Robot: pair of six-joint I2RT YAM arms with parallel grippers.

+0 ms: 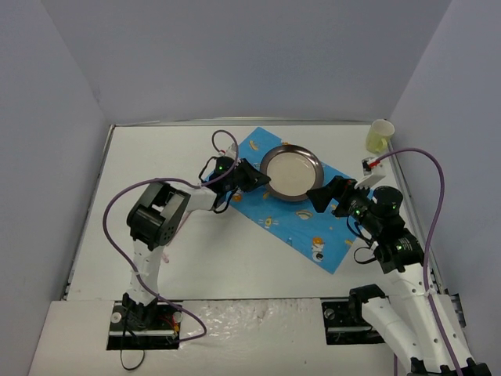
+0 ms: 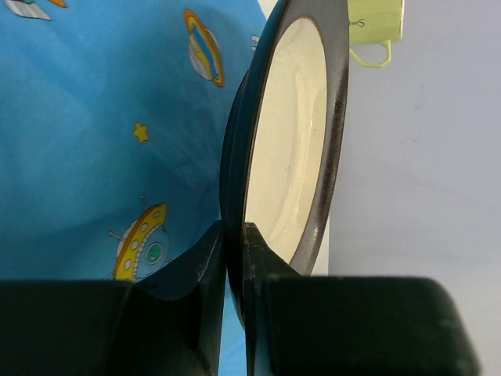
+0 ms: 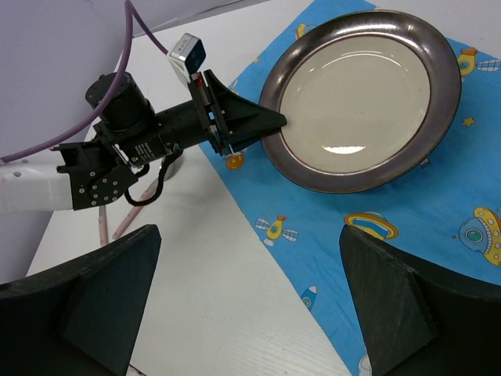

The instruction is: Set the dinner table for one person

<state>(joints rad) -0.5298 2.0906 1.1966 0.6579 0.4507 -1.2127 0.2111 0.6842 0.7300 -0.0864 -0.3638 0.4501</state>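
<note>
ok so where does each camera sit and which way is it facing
top external: above and behind the bases, looking down on the white tabletop; shows left arm, right arm, left fingers, right fingers
left wrist: low over the blue space-print cloth, facing along its shut fingers clamped on the rim of the dark-rimmed cream round plate
right wrist: raised, looking down between its open fingers at plate and left arm
shared: all three show plate and cloth

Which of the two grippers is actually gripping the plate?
The left gripper: it is pinched shut on the dark rim of the plate. The right gripper stands wide open, holding nothing.
</note>
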